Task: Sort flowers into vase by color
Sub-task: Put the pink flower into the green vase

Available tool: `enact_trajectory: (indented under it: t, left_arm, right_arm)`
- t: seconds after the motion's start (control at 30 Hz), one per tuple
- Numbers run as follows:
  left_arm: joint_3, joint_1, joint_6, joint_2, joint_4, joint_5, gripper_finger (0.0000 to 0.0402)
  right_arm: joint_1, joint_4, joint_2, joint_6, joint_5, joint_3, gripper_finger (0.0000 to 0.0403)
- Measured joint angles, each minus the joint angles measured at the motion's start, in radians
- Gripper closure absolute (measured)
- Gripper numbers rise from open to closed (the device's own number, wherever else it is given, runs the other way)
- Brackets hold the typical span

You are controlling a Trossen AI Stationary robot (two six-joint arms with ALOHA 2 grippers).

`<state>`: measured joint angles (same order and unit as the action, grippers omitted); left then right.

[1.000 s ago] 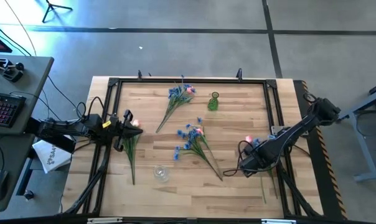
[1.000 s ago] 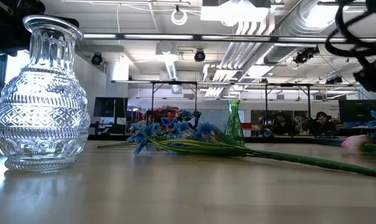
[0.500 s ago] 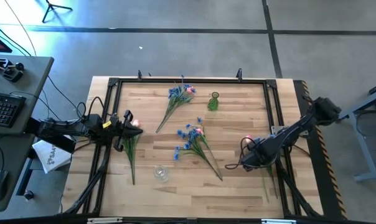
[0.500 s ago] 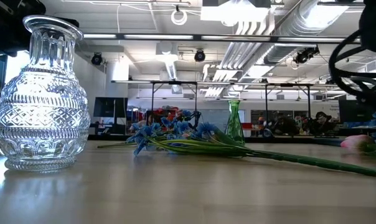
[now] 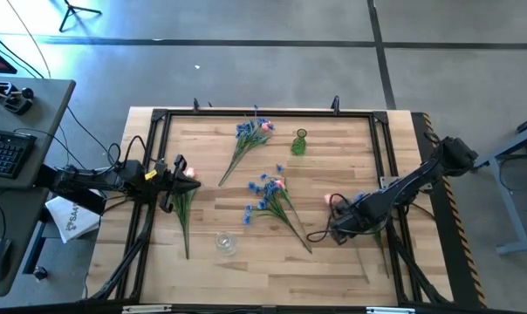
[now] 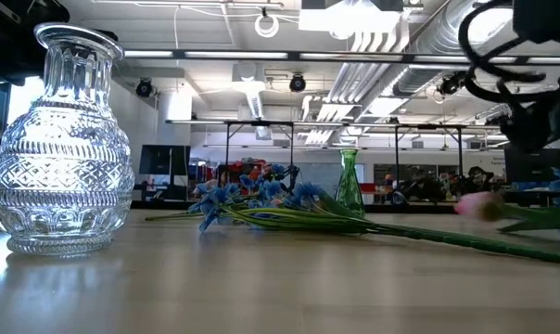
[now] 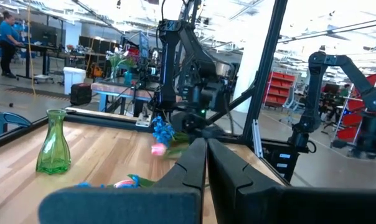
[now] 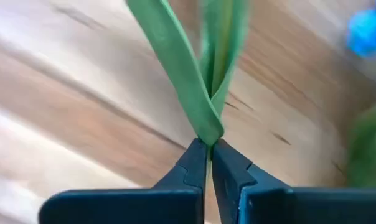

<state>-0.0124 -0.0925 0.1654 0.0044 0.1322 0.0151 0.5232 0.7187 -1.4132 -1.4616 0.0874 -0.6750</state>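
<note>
I see no flowers in either vase (image 5: pixel 299 143), and my right pincer (image 5: pixel 337 228) grips only one pink tulip (image 6: pixel 477 206) by its stem.

My table (image 5: pixel 333 262) is pale wood, smooth, with a soft shine. My right gripper (image 8: pixel 208 163) has dark, matt plastic fingers. The leaf (image 8: pixel 175 68) between them looks like smooth green plastic. The near vase (image 6: pixel 61 139) is clear, bumpy, shiny glass.
</note>
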Motion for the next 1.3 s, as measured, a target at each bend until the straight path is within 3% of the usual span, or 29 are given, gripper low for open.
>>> enact_trajectory:
  t: [0.13,0.3,0.37,0.57,0.77,0.87,1.0,1.3]
  left_arm:
    - [0.0,0.0,0.0,0.0,0.0,0.0,0.0398]
    - [0.0,0.0,0.0,0.0,0.0,0.0,0.0398]
    - [0.0,0.0,0.0,0.0,0.0,0.0,0.0398]
    - [0.0,0.0,0.007,0.0,0.0,0.0,0.0398]
    - [0.0,0.0,0.018,0.0,0.0,0.0,0.0398]
    - [0.0,0.0,0.026,0.0,0.0,0.0,0.0398]
    - [0.0,0.0,0.043,0.0,0.0,0.0,0.0398]
    - [0.0,0.0,0.046,0.0,0.0,0.0,0.0398]
  right_arm:
    - [-0.002,-0.335,0.014,0.271,-0.115,0.005,0.0399]
    - [-0.051,-0.787,0.014,0.755,-0.415,0.044,0.0401]
    - [-0.096,-0.978,0.014,0.956,-0.475,0.071,0.0401]
    - [-0.339,-1.595,0.014,1.466,-0.423,0.176,0.0402]
    - [-0.61,-2.045,0.014,1.658,-0.477,0.248,0.0402]
    - [-0.679,-2.128,0.021,1.793,-0.539,0.246,0.0402]
    - [-0.724,-2.083,0.066,1.908,-0.655,0.237,0.0403]
    - [-0.726,-1.828,0.247,1.907,-0.692,0.237,0.0403]
